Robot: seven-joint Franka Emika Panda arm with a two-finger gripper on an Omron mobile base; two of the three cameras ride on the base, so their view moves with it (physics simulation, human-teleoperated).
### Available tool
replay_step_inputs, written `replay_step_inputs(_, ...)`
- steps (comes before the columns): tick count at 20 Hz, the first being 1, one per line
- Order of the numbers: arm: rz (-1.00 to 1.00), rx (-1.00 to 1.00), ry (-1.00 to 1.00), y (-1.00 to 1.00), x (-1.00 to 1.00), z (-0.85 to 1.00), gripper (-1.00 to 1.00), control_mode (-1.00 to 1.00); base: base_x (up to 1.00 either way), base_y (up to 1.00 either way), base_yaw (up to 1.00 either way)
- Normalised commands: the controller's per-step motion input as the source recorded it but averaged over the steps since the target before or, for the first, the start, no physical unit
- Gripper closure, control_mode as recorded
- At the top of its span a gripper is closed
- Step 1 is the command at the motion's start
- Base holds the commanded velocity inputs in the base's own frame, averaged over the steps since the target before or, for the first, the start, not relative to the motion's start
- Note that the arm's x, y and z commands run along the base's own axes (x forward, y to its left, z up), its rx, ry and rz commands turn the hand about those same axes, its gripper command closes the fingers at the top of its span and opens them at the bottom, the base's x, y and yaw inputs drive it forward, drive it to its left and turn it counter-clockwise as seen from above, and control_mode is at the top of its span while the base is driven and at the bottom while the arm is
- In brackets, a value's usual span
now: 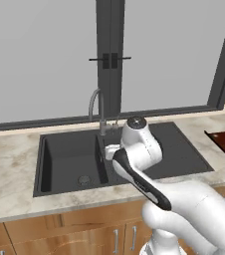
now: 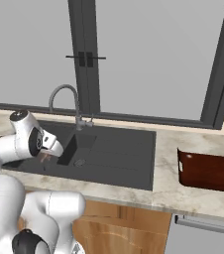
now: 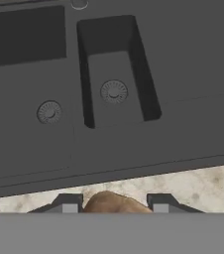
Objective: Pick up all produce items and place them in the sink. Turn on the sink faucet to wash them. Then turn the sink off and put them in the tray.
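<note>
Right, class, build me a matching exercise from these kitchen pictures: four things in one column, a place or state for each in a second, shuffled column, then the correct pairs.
Things:
1. produce item
2. sink faucet
3. tray
4. sink

Places or states:
A. on the counter to the right of the sink
B. set into the marble counter, basins holding nothing
C. between the tool's fingers, above the counter's front edge
D. behind the basins, in front of the window

Pairs: 1-C, 2-D, 3-A, 4-B
</note>
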Motion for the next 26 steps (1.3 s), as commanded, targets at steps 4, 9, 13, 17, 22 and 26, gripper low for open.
replay_step_inputs(4,-0.04,0.06,0.00,-0.82,-0.20,0.62,1.00,-1.00,0.00,0.00,0.00)
replay_step_inputs(9,-0.05,0.07,0.00,-0.81,-0.23,0.57,1.00,-1.00,0.00,0.00,0.00)
replay_step_inputs(13,-0.05,0.07,0.00,-0.80,-0.24,0.52,1.00,-1.00,0.00,0.00,0.00)
replay_step_inputs(17,-0.06,0.05,0.00,-0.79,-0.27,0.56,1.00,-1.00,0.00,0.00,0.00)
replay_step_inputs(22,-0.04,0.00,0.00,-0.74,-0.24,0.47,1.00,-1.00,0.00,0.00,0.00)
replay_step_inputs(26,-0.16,0.00,0.03,-0.72,-0.09,0.40,1.00,-1.00,0.00,0.00,0.00)
